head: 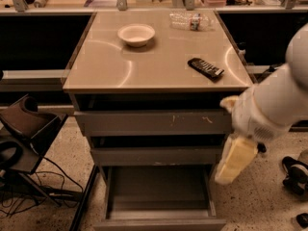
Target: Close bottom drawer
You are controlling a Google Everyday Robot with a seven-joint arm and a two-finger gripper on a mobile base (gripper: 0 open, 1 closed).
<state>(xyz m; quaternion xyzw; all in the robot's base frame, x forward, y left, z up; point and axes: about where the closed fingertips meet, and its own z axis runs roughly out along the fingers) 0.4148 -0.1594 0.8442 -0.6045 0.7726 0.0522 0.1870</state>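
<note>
1. The bottom drawer point(159, 192) stands pulled out at the near foot of the cabinet, its shallow grey box showing.
2. The gripper point(235, 160) hangs at the right, beside the middle drawer front point(154, 156); it is released.
3. A bowl point(136, 34) and a remote point(205, 68) sit on top.

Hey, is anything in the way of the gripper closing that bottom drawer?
Nothing visible does. The bottom drawer is pulled out and its box looks empty; the gripper hangs just to its right, with no object between them.
</note>
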